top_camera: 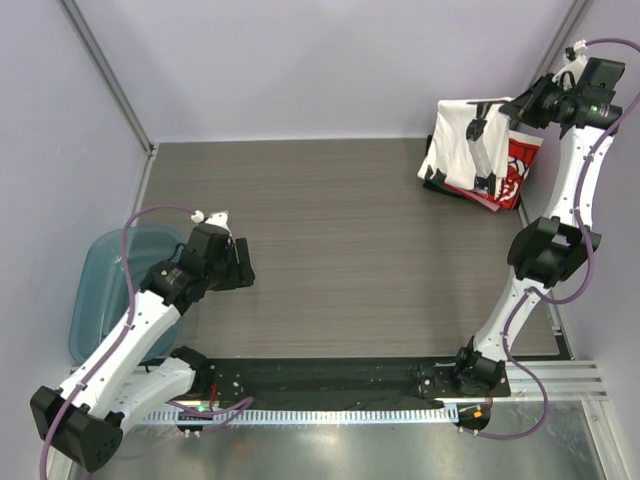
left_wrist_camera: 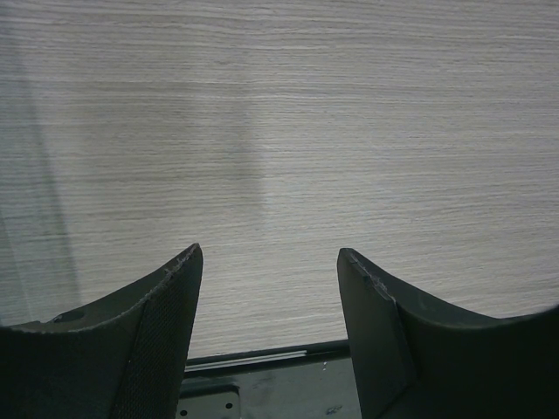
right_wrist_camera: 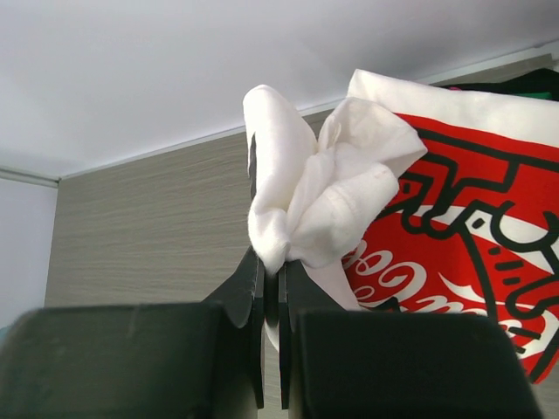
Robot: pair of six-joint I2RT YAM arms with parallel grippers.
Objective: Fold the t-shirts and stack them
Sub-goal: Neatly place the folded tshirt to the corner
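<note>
The white t-shirt (top_camera: 458,140) lies folded on the stack at the table's back right corner, partly covering the red t-shirt with white script lettering (top_camera: 520,168). My right gripper (top_camera: 507,112) is over the stack's far edge, shut on a bunched bit of the white shirt. In the right wrist view the white cloth (right_wrist_camera: 323,188) bulges above the closed right gripper (right_wrist_camera: 272,266), with the red shirt (right_wrist_camera: 472,253) beside it. My left gripper (top_camera: 243,266) is open and empty over bare table at the left; the left wrist view shows only tabletop around it (left_wrist_camera: 271,262).
A teal translucent bin (top_camera: 105,300) stands at the table's left edge, behind my left arm. The black mounting rail (top_camera: 330,380) runs along the near edge. Walls enclose the table at the back and on both sides.
</note>
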